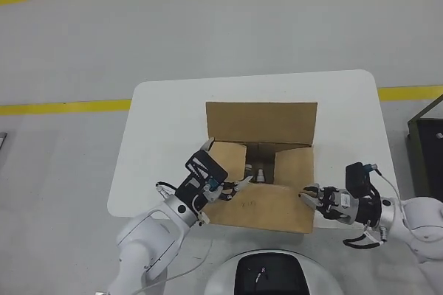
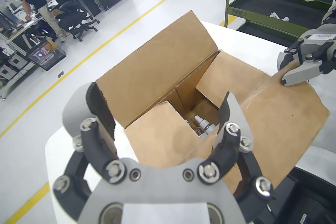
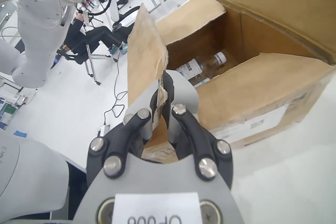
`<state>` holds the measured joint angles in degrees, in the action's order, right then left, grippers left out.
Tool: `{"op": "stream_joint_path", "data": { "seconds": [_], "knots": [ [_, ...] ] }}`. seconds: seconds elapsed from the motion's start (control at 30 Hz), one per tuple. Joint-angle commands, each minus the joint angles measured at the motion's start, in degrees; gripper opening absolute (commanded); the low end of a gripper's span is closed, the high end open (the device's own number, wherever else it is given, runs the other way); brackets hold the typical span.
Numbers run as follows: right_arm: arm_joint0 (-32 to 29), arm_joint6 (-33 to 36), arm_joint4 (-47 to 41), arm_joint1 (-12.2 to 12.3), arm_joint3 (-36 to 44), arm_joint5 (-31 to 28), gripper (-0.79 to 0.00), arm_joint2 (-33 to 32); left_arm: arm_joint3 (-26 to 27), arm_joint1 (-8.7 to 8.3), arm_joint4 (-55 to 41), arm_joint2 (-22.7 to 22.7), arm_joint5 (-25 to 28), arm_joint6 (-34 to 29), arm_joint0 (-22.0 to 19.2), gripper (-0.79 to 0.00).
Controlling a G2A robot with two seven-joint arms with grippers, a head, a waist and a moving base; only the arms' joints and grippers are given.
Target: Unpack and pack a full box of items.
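Here is the cardboard box (image 1: 260, 122) in the middle of the white table (image 1: 162, 140), top open. Its far flap (image 2: 157, 62) stands up and the left side flap (image 2: 160, 133) and right side flap (image 2: 231, 72) lean in over the opening. The near flap (image 1: 262, 206) tips out toward the robot, and that is where both arms are. On the right, the right gripper (image 1: 310, 195) is at the right-hand corner of that flap. In the right wrist view its fingers (image 3: 181, 93) are pressed together on the torn cardboard edge, one pad on each face and the board pinched between. The left wrist view shows the same grip from across the box, the gripper clamped on the corner. On the left, the left gripper (image 1: 235, 187) hangs over the near-left corner of the box. Its fingers (image 2: 99, 104) are spread wide with nothing between them, and the left side flap and the box opening lie below. One fingertip sits right by the near flap's edge, but I cannot tell whether it touches. Down inside, a clear bottle (image 3: 202, 66) with a white cap lies on its side on the box floor. A green cart (image 1: 432, 147) stands off the table's right end.
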<state>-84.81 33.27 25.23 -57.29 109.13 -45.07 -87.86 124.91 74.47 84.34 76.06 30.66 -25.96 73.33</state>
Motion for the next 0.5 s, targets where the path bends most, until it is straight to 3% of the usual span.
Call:
{"op": "stream_joint_path", "data": {
  "seconds": [0.0,0.27,0.47],
  "knots": [
    [0.50,-2.22,2.67,-0.01,0.90,0.62,-0.785,-1.23,0.67,-0.09,-0.38,0.33,-0.15,-0.03,-0.06,0.000],
    [0.97,-13.27,15.90,-0.16,5.88,-2.18,-0.785,-5.00,4.66,-0.48,-2.09,1.09,0.41,-0.84,-1.00,0.000],
    [-2.44,-25.22,36.34,-0.59,9.73,-3.92,-0.785,-5.32,6.00,-0.65,-2.66,-0.13,0.36,-3.16,-2.18,0.000]
  ]
}}
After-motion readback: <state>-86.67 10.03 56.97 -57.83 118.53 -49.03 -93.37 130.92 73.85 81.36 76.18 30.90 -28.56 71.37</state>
